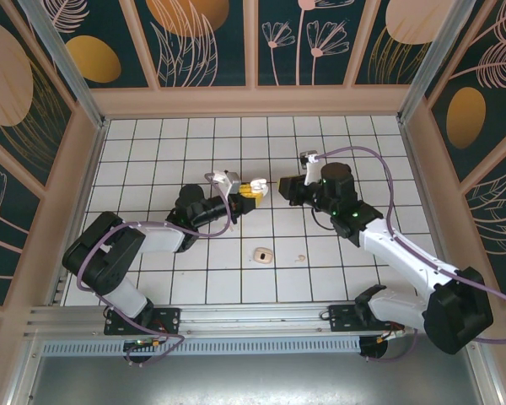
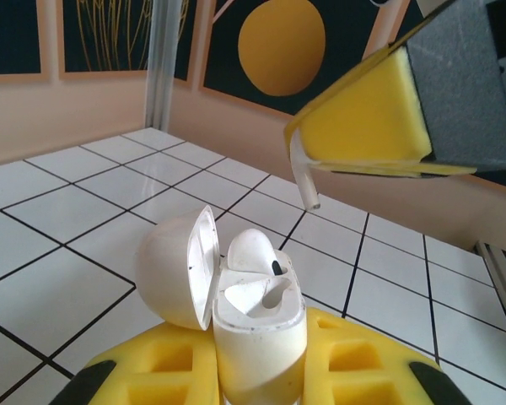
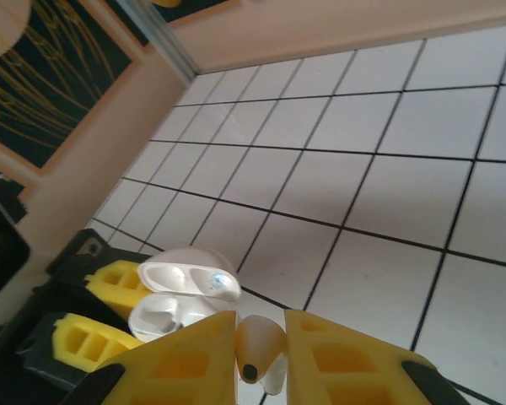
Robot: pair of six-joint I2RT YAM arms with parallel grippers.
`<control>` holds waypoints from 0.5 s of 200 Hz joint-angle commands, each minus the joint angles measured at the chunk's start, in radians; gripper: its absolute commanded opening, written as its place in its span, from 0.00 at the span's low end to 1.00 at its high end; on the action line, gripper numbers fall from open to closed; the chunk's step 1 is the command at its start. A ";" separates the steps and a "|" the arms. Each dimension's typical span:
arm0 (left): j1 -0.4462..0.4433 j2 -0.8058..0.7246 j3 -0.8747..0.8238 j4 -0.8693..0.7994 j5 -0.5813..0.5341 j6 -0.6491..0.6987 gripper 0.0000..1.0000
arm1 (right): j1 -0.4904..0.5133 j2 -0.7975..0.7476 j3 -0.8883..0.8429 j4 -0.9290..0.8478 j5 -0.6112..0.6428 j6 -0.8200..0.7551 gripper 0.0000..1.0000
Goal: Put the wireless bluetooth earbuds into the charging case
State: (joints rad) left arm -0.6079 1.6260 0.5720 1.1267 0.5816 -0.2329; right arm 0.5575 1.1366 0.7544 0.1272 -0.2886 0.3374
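L claw [image 2: 257,375]: clamped on open case [image 2: 253,325], 1 bud [image 2: 253,249] in it. R claw [image 3: 264,363]: clamped on 2nd bud [image 3: 258,337], near case.

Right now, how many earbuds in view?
2. One earbud sits in the open charging case in the left gripper; the second earbud is pinched in the right gripper. Pale bit on the tiles: too small to tell.

Open case [image 2: 257,337] holds one earbud [image 2: 251,249]; second earbud [image 2: 304,181] above.

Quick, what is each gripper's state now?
Left gripper: shut on the open white plastic charging case.
Right gripper: shut on one small white earbud.
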 commanded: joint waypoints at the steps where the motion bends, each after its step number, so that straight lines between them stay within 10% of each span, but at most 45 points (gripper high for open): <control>1: -0.003 0.000 -0.009 0.092 0.047 0.015 0.10 | -0.004 -0.023 -0.010 0.101 -0.089 -0.036 0.19; 100: -0.005 0.000 0.000 0.117 0.053 0.017 0.10 | 0.028 -0.005 -0.012 0.245 -0.194 -0.040 0.20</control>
State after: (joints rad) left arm -0.6083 1.6260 0.5701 1.1862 0.6209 -0.2295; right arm 0.5686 1.1301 0.7357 0.3050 -0.4545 0.3191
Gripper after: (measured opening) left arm 0.173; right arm 0.196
